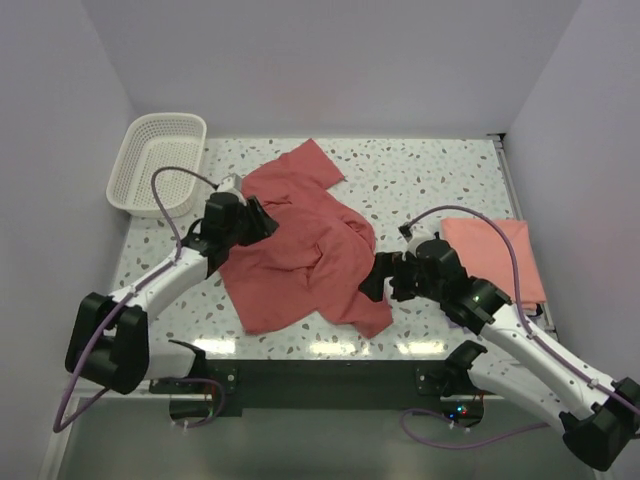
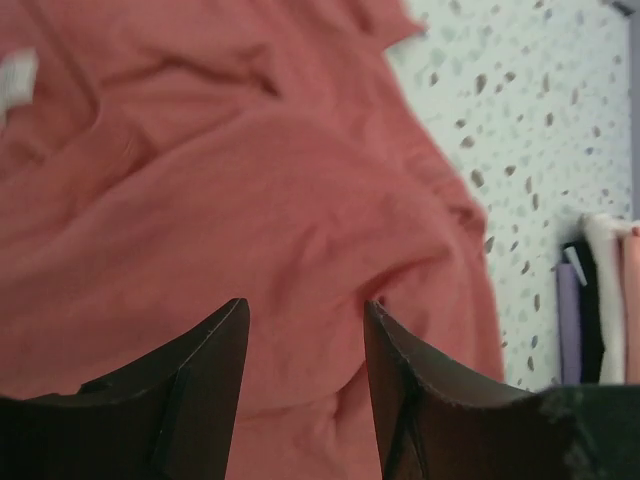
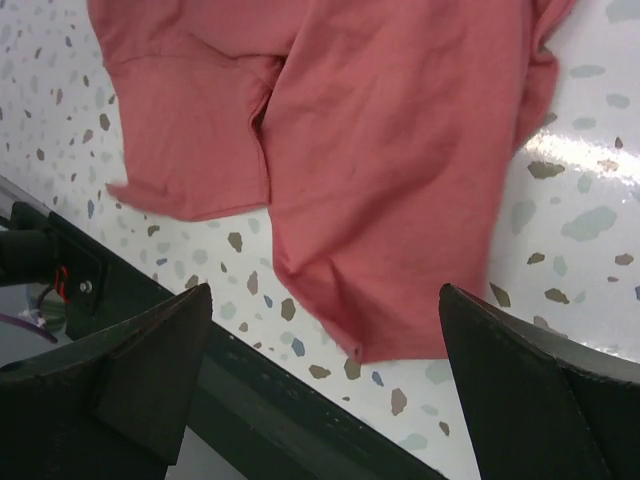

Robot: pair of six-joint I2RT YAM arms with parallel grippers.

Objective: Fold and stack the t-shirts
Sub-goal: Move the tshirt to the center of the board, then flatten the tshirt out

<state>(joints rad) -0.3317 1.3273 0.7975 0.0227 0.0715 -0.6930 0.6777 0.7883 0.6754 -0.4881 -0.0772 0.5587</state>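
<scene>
A dusty red t-shirt [image 1: 305, 250] lies crumpled and spread across the middle of the speckled table. My left gripper [image 1: 262, 222] is at its upper left part. In the left wrist view its jaws [image 2: 305, 305] stand apart just over the red cloth [image 2: 250, 180], and nothing is pinched between them. My right gripper [image 1: 375, 285] is by the shirt's near right corner. In the right wrist view it [image 3: 325, 290] is wide open above that corner [image 3: 380, 150]. A lighter salmon t-shirt [image 1: 495, 255] lies folded flat at the right, partly under the right arm's cable.
A white lattice basket [image 1: 128, 160] sits at the far left corner. The table's dark front edge [image 3: 200, 370] runs just below the shirt's near corner. White walls close in the table at the back and on both sides.
</scene>
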